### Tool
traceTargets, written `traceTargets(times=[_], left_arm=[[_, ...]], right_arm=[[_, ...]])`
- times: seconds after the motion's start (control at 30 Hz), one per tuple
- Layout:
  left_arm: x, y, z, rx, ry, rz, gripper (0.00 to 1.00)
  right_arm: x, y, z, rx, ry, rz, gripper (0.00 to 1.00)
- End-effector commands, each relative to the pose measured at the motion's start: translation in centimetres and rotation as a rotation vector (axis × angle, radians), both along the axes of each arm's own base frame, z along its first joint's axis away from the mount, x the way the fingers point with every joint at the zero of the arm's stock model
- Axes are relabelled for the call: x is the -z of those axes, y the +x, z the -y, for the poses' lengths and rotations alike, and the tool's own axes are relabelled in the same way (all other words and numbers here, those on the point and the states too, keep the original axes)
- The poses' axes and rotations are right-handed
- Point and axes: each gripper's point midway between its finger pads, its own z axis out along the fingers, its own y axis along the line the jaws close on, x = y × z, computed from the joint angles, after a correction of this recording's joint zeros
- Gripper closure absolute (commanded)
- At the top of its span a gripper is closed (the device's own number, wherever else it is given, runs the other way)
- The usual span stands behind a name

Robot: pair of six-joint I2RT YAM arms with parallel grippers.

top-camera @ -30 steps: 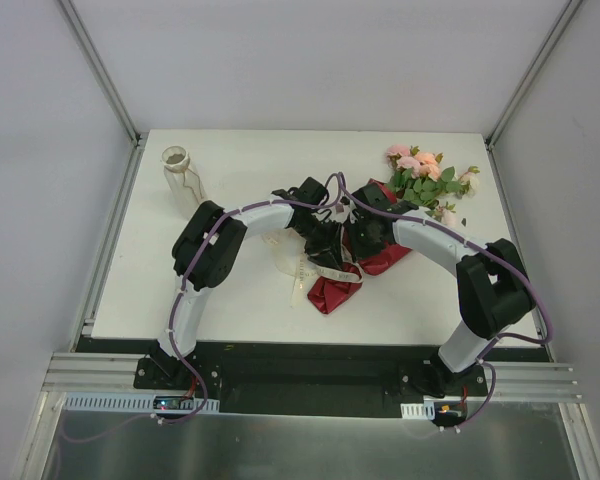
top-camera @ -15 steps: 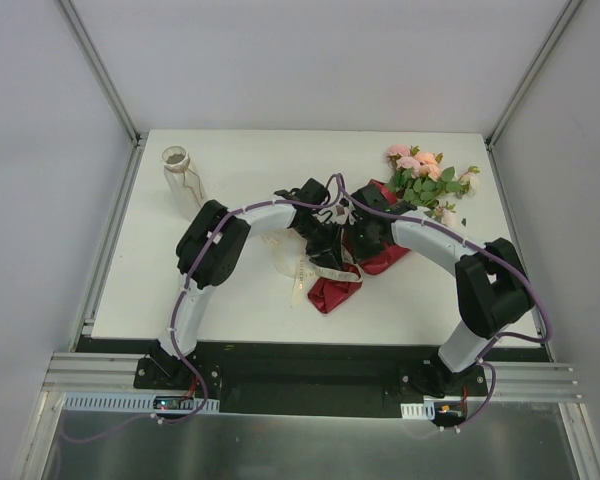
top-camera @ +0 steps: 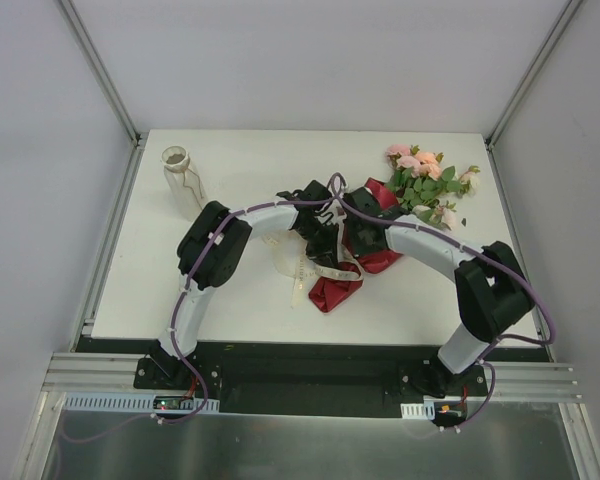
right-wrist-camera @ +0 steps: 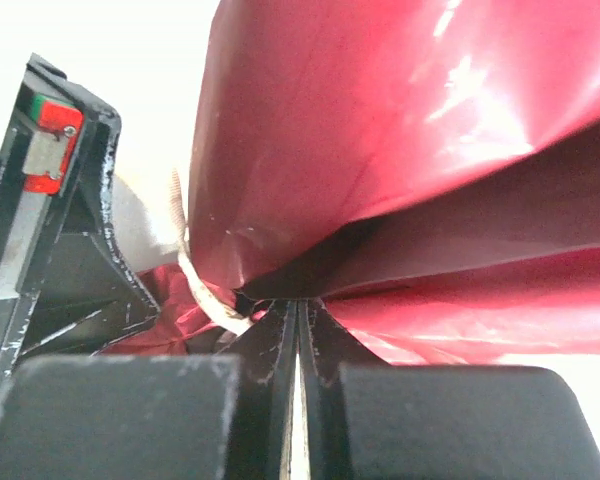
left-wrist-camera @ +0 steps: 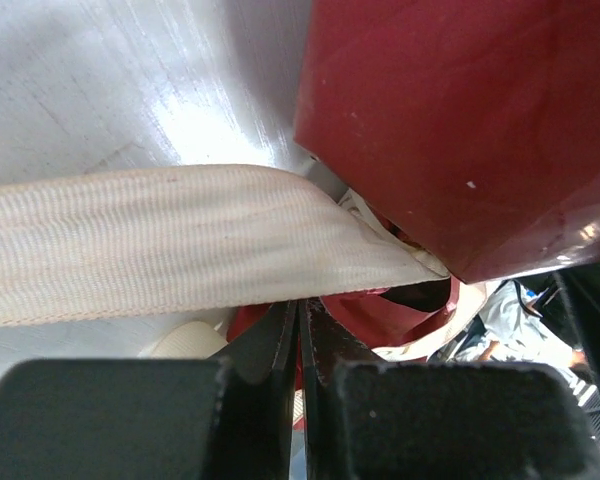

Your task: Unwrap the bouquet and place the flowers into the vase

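Right arm (top-camera: 430, 245) stayed beside the bouquet (top-camera: 420, 185) on the white table (top-camera: 240, 170).

A lab test cell — a white table (top-camera: 240, 300) boxed by blank white walls (top-camera: 310, 60) and aluminium frame struts (top-camera: 101, 70).

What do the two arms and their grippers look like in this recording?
The left arm and right arm have white tubular links, bulky black joint housings and purple cables alongside. The left gripper and right gripper have flat black fingers.
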Motion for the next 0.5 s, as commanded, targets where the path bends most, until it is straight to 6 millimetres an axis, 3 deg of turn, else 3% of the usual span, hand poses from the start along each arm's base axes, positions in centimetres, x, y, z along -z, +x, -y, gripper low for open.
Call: traceTargets(times=[0.0,0.1,0.17,0.2,0.23,0.3,0.47], left_arm=[[0.3,-0.3,-0.3,0.036,0.053,0.07,1.0],[0.0,-0.5,-0.3,0.044,0.045,0.063,1.0],[-0.7,-0.5,0.0,0.054,0.022,0.063,1.0],[-1.5,-0.4,0.3,0.065,-0.001,0.072,0.98],[-1.9,-0.4,0.3,0.067,-0.009,0.078,0.89],[-3.4,0.0,0.7,0.069,-0.041,0.101,0.83],[-7.3,1.4,1.4,0.053,-0.108,0.167,0.63]], right_arm=[[-4.0,1.7,0.7,0.065,-0.074,0.232,1.0],[-4.6,1.2,-0.5,0.018,0.026,0.211,1.0],[-4.1,-0.5,-2.5,-0.062,0.146,0.082,1.0],[-3.6,-1.3,-2.1,-0.066,0.157,0.035,1.0],[-3.3,-1.9,-2.2,-0.078,0.186,0.009,1.0],[-2.7,-3.2,-2.3,-0.098,0.269,-0.038,1.0],[-1.7,-4.3,-2.8,-0.103,0.368,-0.108,1.0]])
